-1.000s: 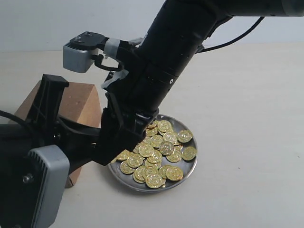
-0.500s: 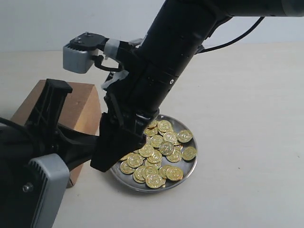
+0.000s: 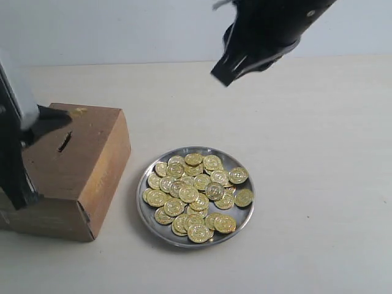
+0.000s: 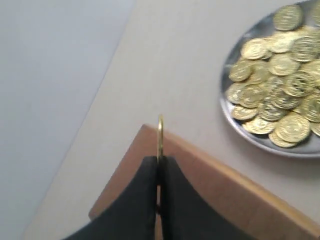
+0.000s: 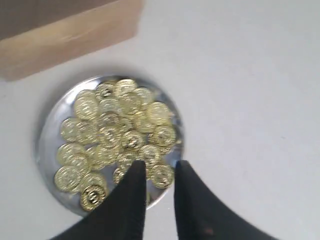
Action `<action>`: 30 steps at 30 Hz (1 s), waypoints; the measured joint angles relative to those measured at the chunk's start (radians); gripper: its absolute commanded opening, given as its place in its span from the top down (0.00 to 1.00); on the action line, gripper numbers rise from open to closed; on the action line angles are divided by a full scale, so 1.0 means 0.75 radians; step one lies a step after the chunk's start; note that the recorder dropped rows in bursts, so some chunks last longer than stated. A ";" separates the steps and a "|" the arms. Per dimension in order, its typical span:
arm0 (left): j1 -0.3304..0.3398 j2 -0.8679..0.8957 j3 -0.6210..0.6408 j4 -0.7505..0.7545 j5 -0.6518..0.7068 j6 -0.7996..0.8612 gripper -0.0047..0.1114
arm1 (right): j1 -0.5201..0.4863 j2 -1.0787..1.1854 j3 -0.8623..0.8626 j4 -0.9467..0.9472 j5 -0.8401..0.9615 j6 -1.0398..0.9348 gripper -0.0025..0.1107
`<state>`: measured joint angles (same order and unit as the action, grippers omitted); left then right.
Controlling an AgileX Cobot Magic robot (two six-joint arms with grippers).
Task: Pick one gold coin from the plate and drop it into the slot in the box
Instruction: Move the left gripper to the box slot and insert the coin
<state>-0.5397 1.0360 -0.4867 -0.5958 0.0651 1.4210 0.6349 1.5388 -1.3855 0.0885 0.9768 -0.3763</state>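
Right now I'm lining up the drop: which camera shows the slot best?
The exterior view: the slot is a plain dark slit in the box top. The left wrist view shows box top but no slot; the right wrist view only a box edge.

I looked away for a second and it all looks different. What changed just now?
The right gripper has drawn back from the left one, up and away, jaws apart and empty. The left gripper has swung to the box, pinching one coin on edge above it. The plate, its coin pile and the box stayed put.
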 measured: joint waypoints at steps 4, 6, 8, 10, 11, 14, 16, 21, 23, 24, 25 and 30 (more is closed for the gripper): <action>0.226 0.062 -0.107 -0.003 0.106 -0.395 0.96 | -0.049 -0.084 0.000 -0.041 -0.006 0.117 0.98; 0.326 0.127 -0.195 -0.005 0.233 -0.608 0.96 | -0.052 -0.114 0.017 -0.043 -0.003 0.136 0.98; 0.402 0.197 -0.277 -0.001 0.360 -0.786 0.96 | -0.052 -0.131 0.041 -0.030 0.000 0.142 0.98; 0.443 0.267 -0.355 0.033 0.484 -0.975 0.96 | -0.052 -0.147 0.080 -0.009 0.003 0.145 0.98; 0.452 0.305 -0.396 0.061 0.546 -1.068 0.96 | -0.052 -0.152 0.101 0.000 0.003 0.145 0.98; 0.461 0.410 -0.501 0.166 0.714 -1.308 0.96 | -0.052 -0.159 0.157 0.019 0.003 0.145 0.98; 0.461 0.471 -0.550 0.242 0.795 -1.420 0.96 | -0.052 -0.162 0.189 0.024 -0.002 0.145 0.98; 0.464 0.600 -0.609 0.338 0.897 -1.556 0.96 | -0.052 -0.162 0.235 0.035 -0.020 0.145 0.98; 0.464 0.632 -0.612 0.344 0.899 -1.565 0.96 | -0.052 -0.162 0.237 0.036 -0.029 0.145 0.98; 0.464 0.644 -0.612 0.347 0.903 -1.571 0.96 | -0.052 -0.162 0.237 0.038 -0.030 0.145 0.98; 0.464 0.652 -0.612 0.347 0.905 -1.570 0.96 | -0.052 -0.162 0.237 0.038 -0.034 0.145 0.98; 0.464 0.672 -0.612 0.349 0.905 -1.574 0.96 | -0.052 -0.162 0.237 0.038 -0.043 0.145 0.98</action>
<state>-0.1919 1.5397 -0.9458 -0.3337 0.7438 0.2406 0.5961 1.4175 -1.2080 0.1167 0.9449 -0.2678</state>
